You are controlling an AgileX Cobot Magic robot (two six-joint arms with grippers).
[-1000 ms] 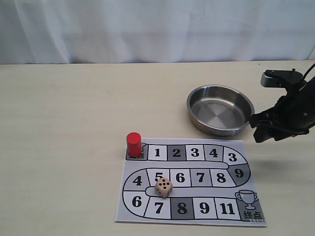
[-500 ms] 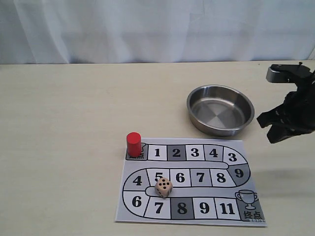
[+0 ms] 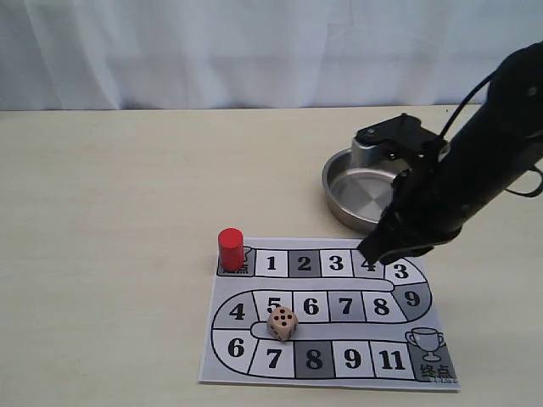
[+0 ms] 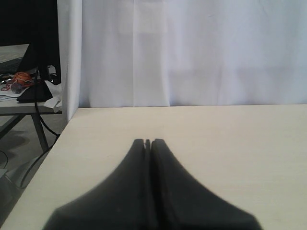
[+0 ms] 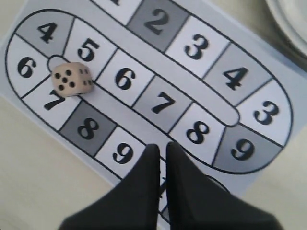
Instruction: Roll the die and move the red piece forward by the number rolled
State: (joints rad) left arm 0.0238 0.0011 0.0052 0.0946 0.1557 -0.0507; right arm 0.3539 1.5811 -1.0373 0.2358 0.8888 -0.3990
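Observation:
The die [image 3: 282, 323] is a tan cube with black pips and rests on the paper game board [image 3: 345, 304] between squares 5 and 7. The right wrist view shows the die [image 5: 72, 79] lying apart from my right gripper [image 5: 162, 145]. The red piece [image 3: 231, 248] stands upright on the start square at the board's top left corner. My right gripper [image 3: 371, 252] hangs over the board near square 4 of the top row, jaws shut and empty. My left gripper [image 4: 148, 142] is shut over bare table and does not appear in the exterior view.
A shallow steel bowl [image 3: 366, 197] sits just behind the board's right end, partly covered by my right arm; its rim [image 5: 292, 19] shows in the right wrist view. A white curtain backs the table. The table's side edge [image 4: 45, 158] shows in the left wrist view.
My right arm has swung from the table's right side, past the bowl, leftward and forward over the board. The die and the red piece have not moved.

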